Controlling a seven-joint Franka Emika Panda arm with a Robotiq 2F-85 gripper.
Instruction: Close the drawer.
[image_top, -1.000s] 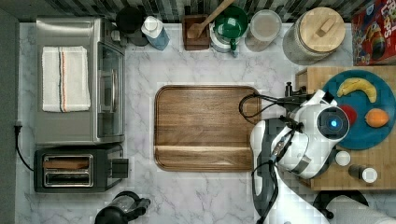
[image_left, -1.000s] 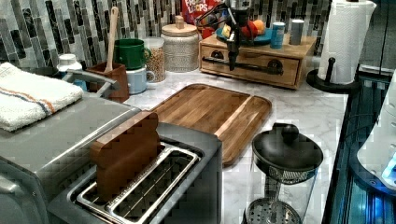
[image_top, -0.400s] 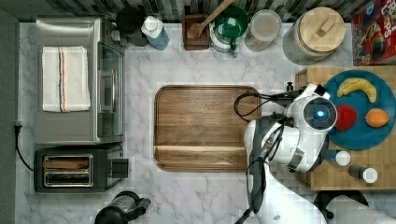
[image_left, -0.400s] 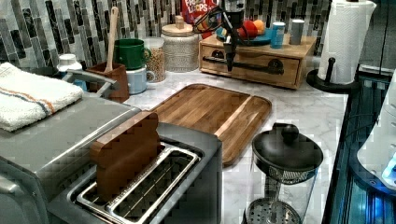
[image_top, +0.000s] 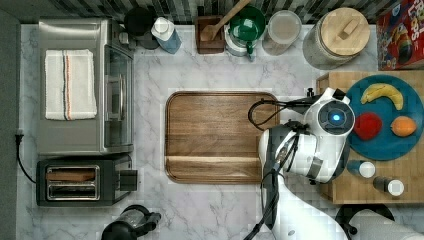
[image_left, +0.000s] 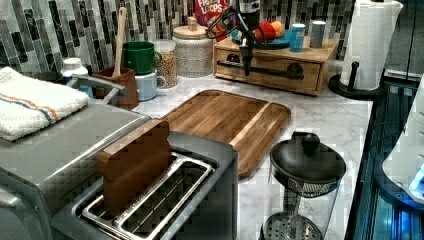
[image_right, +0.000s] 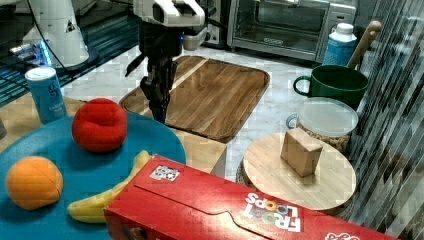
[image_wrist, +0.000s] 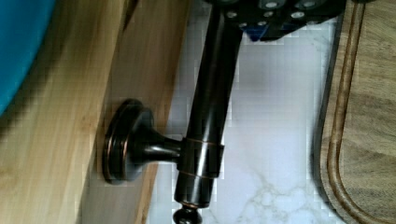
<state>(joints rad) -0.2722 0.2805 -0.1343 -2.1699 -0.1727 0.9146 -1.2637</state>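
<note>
Tool (image_left: 245, 56) is seen hanging nose-down at the dark bar handle (image_wrist: 205, 116) of the drawer (image_left: 270, 83); in the right view it stands just off the far edge of the blue plate (image_right: 150, 145). It is shut; whether it is clamped on the bar cannot be told.

Drawer is located in the light wooden box (image_left: 325, 51) on the worktop (image_top: 150, 210), at the top view's right, its front facing the brown tray (image_top: 220, 130). The front is judged near flush with the box in the left view, though a small gap cannot be ruled out.

Change noted: over the last second the arm's wrist (image_top: 336, 117) has been carried toward the top view's left and a little up, off the plate side. No shift of the drawer front is made out in the left view over the same span.

Reading: closing is judged done or nearly so. If a gap remains, a push toward the top view's right would be needed.
</note>
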